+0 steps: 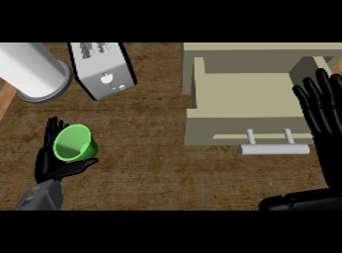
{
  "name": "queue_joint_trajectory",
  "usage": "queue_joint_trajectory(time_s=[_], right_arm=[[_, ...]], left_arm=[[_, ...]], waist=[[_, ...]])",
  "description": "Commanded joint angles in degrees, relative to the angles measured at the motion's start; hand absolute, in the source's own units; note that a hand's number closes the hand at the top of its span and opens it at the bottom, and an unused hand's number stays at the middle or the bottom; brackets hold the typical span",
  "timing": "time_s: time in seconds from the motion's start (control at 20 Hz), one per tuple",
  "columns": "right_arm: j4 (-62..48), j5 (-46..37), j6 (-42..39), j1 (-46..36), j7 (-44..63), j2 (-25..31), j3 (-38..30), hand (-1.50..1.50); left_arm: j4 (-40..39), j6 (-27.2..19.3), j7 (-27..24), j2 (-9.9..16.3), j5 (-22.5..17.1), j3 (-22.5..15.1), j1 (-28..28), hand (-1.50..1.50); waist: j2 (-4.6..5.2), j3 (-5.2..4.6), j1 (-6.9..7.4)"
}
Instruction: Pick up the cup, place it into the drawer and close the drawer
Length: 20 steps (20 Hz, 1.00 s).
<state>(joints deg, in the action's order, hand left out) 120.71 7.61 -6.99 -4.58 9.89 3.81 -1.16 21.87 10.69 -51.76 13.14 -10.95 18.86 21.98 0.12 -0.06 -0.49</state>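
Left hand open beside green cup (75, 143), fingers straight, right hand (328, 123) flat beside drawer (239, 99)

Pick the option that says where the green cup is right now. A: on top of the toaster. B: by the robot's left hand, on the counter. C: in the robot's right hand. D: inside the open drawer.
B: the green cup stands between the fingers and thumb of the open left hand at the view's left, well apart from the open drawer.
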Motion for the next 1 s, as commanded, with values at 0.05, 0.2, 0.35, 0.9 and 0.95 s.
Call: queue_joint_trajectory(time_s=[0.05,0.2,0.35,0.9,0.95], right_arm=[[0.06,0.64,0.8,-1.51,0.79,-0.17,-0.77,-1.5],[-3.13,-0.22,-0.41,-0.66,-2.26,-0.56,0.09,-1.5],[0.47,1.34,0.15,-1.53,2.5,1.08,-1.5,-1.5],[-1.01,1.45,-0.07,-2.98,1.73,1.46,-2.24,-1.5],[-0.55,-2.71,0.85,-0.37,-0.48,-0.97,2.02,-1.5]], left_arm=[[-5.66,3.42,-4.57,-0.37,-0.47,0.43,1.12,-1.5],[-4.31,6.36,-2.69,0.09,-1.23,0.13,1.74,-1.5],[-6.1,11.06,-2.44,1.37,-1.6,0.33,3.04,-1.5],[-3.66,12.09,-8.19,-1.01,-0.96,-1.23,2.68,1.5],[-2.93,11.18,-5.59,0.46,-1.58,-0.74,4.22,1.5]], waist=[[0.05,-0.01,-0.07],[0.02,0.0,0.07],[0.11,-0.05,-0.37],[0.08,-0.04,-0.15],[0.02,-0.02,-0.04]])
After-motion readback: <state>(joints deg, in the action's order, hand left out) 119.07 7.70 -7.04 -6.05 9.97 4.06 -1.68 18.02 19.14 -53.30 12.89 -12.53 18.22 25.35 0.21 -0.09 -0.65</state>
